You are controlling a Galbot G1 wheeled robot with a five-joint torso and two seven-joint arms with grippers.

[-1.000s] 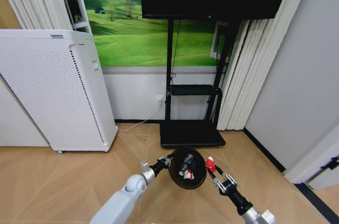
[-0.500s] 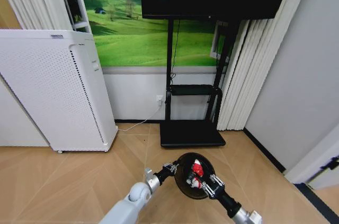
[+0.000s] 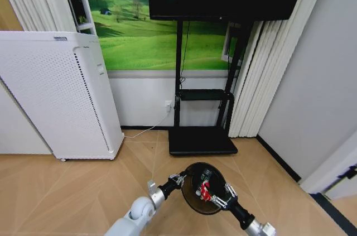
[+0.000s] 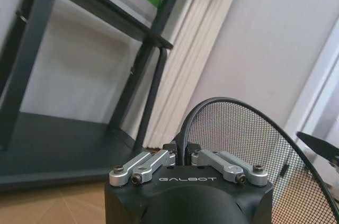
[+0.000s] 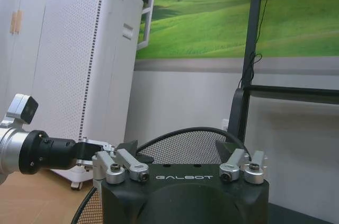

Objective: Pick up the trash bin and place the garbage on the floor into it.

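Note:
The trash bin [image 3: 196, 201], a black wire-mesh basket, hangs above the floor [image 3: 67, 191] with my left gripper [image 3: 180, 179] shut on its rim. The left wrist view shows that gripper [image 4: 180, 151] pinching the rim, with the trash bin's mesh [image 4: 238, 139] beyond it. Red-and-white garbage [image 3: 204, 191] lies inside the bin. My right gripper [image 3: 220, 197] is over the bin's mouth on the right side, open with nothing in it. In the right wrist view its spread gripper [image 5: 179, 150] hangs just above the trash bin's rim [image 5: 185, 130], and the left gripper [image 5: 98, 150] reaches in from the side.
A tall white perforated appliance [image 3: 61, 96] stands at the left against the wall. A black TV stand [image 3: 202, 135] with a flat base stands just behind the bin. Curtains [image 3: 262, 68] and a grey wall close the right side. Open parquet lies to the left.
My right gripper has swung from beside the bin to over its mouth and opened. The red-and-white piece it held now lies inside the bin. The bin has shifted slightly right and nearer.

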